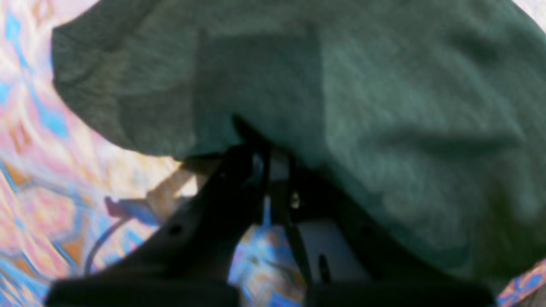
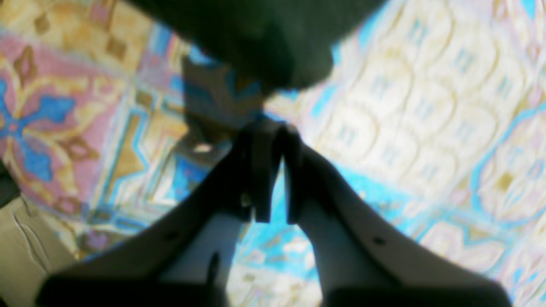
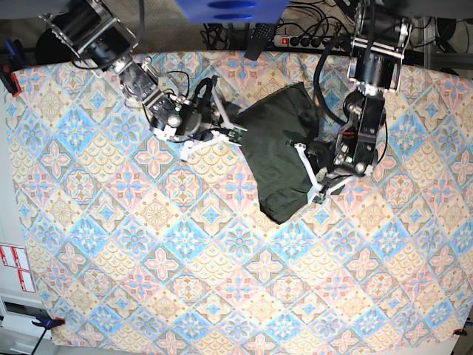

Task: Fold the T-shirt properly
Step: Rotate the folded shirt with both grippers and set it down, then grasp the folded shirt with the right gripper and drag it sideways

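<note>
The T-shirt [image 3: 284, 151] is a dark olive-green garment lying bunched in a rough slanted heap at the middle back of the table. In the left wrist view the T-shirt [image 1: 384, 106] drapes over my left gripper [image 1: 273, 153], whose fingers are shut on its fabric. In the base view my left gripper [image 3: 307, 166] sits at the shirt's right edge. My right gripper [image 2: 271, 125] has its fingers pressed together. The shirt's dark edge [image 2: 264, 47] hangs just beyond the tips, and I see no fabric between them. In the base view my right gripper [image 3: 238, 133] is at the shirt's left edge.
A patterned blue, pink and yellow cloth [image 3: 185, 259] covers the whole table. A power strip and cables [image 3: 310, 37] lie behind the back edge, next to a blue object [image 3: 229, 7]. Clamps hold the cloth at the left edge [image 3: 7, 78].
</note>
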Motion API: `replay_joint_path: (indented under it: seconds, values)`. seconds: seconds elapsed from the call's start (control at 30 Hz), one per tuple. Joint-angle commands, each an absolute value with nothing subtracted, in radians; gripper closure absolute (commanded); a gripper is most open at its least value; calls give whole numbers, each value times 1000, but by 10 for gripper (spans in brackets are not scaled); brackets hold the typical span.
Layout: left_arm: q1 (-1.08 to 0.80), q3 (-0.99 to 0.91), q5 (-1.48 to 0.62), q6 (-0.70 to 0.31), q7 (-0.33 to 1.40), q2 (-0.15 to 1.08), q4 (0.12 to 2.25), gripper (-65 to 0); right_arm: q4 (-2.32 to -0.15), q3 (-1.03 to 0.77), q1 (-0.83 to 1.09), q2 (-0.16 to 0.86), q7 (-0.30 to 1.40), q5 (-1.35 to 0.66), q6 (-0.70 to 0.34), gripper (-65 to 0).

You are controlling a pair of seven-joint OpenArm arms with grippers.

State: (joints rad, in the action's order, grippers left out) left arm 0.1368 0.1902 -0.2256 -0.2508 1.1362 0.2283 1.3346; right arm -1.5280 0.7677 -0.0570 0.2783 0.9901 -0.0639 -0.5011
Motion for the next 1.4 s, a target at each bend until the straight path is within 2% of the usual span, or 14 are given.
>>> replay_joint_path:
  seconds: [0.0, 0.2, 0.47, 0.6, 0.73, 0.9, 1.07, 1.37]
  values:
    - [208, 205, -217, -248, 1089, 234, 1291, 0, -1563, 734, -64, 285, 978, -67, -499, -38]
    - [282, 257, -217, -248, 974, 236, 1164, 0, -1641, 619, -1, 291, 978, -67, -499, -38]
    - [302, 249, -219, -248, 941, 237, 1144, 0, -1735, 607, 21, 291, 1050, -65, -499, -38]
    - [271, 96, -219, -248, 944, 239, 1193, 0, -1788, 607, 19, 291, 1059, -65, -499, -38]
    - [177, -74, -225, -248, 947, 239, 1340, 0, -1797, 613, 18, 280, 1063, -65, -499, -38]
    - [67, -249, -248, -248, 970, 229, 1521, 0, -1796, 613, 10, 197, 1059, -67, -499, -38]
    - [-33, -398, -407, -248, 970, 225, 1596, 0, -1735, 615, 10, 81, 1058, -67, -501, -38]
    - [-173, -427, -547, -248, 1033, 228, 1742, 0, -1600, 615, -91, -71, 1056, -67, -501, -38]
